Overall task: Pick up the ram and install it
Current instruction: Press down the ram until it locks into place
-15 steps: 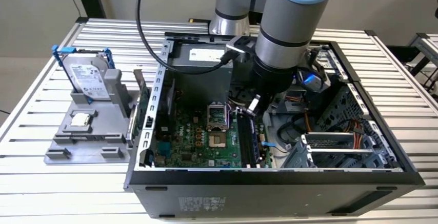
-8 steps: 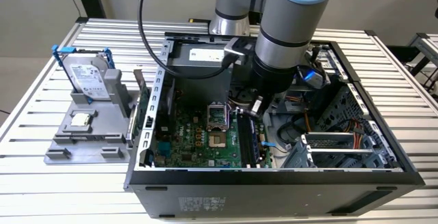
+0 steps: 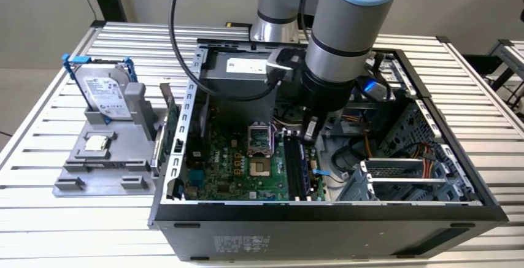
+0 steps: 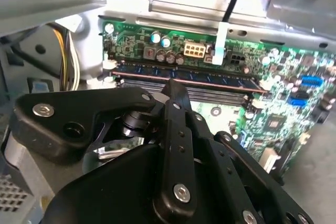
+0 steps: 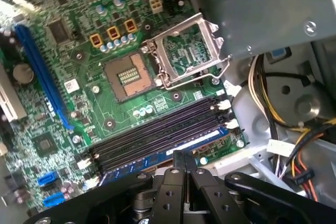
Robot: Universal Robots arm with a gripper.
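Note:
The ram (image 5: 157,156) is a long bluish stick standing on edge in the outermost of the black memory slots (image 5: 157,135) on the green motherboard (image 3: 237,164). In the second wrist view the ram (image 4: 210,78) lies along the slot with white latches at its ends. My gripper (image 5: 184,155) is shut, its black fingers pressed together with nothing between them. The tip sits right over the middle of the ram, also seen in the second wrist view, gripper (image 4: 174,86). In the exterior view the gripper (image 3: 310,132) reaches down into the open computer case (image 3: 327,210) above the slots.
The CPU socket (image 5: 128,74) lies bare with its metal frame (image 5: 186,51) flipped open. Yellow and orange cables (image 5: 273,114) run beside the slots. Outside the case, a grey holder (image 3: 98,157) carries a hard drive with blue rails (image 3: 102,90) and a small square chip (image 3: 98,143).

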